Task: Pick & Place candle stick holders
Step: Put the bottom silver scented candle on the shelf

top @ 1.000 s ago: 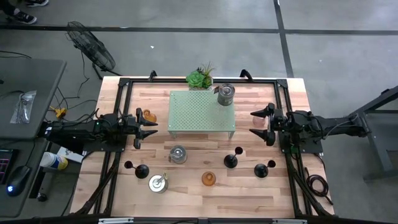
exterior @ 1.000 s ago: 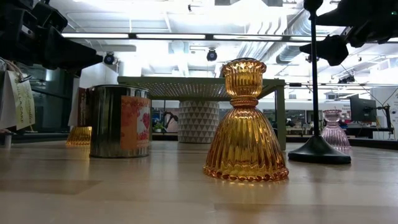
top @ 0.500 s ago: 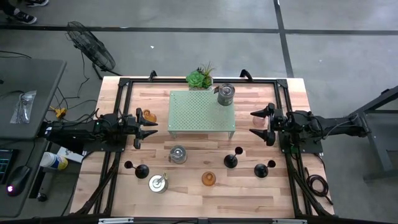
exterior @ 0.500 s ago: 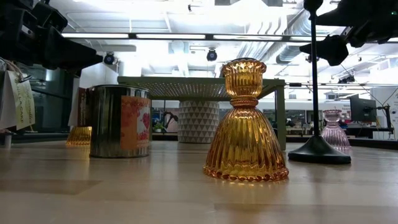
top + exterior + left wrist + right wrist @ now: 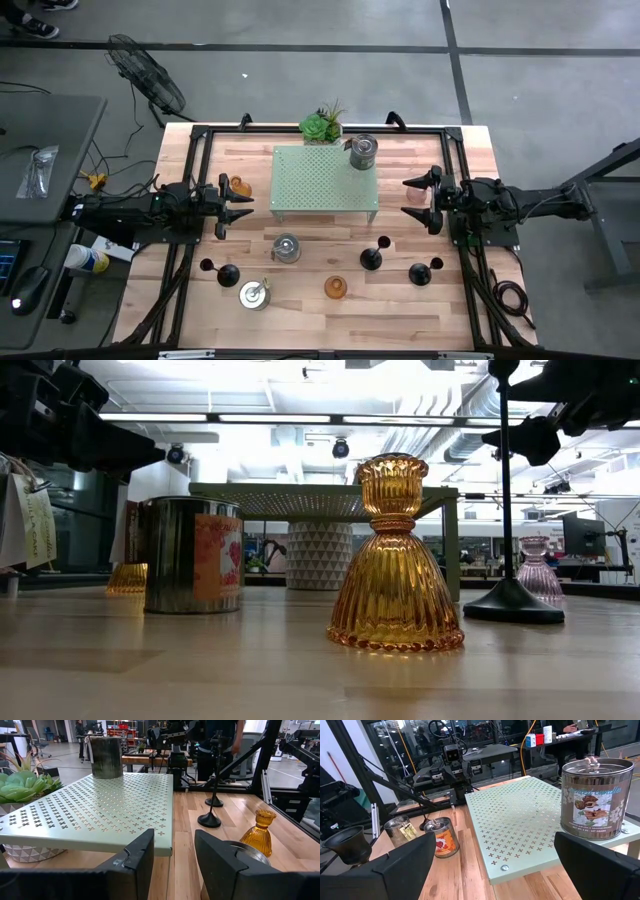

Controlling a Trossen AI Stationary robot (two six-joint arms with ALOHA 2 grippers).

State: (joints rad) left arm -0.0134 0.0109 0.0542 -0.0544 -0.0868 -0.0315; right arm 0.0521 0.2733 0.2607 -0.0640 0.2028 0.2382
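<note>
Our left end effector (image 5: pixel 240 205) hovers at the left side of the tabletop (image 5: pixel 300 310), fingers partly apart and holding nothing, just beside an amber glass holder (image 5: pixel 238 186). Our right end effector (image 5: pixel 418 194) waits at the right side, spread wide and empty, near a pink glass holder (image 5: pixel 416 196). Between them stands the green perforated stand (image 5: pixel 326 180), a silvery tin (image 5: pixel 363 151) on its far right corner. Nearer the front are another tin (image 5: pixel 286 247), a lidded tin (image 5: pixel 254 295), an amber holder (image 5: pixel 335 288) and three black stemmed holders (image 5: pixel 372 259).
</note>
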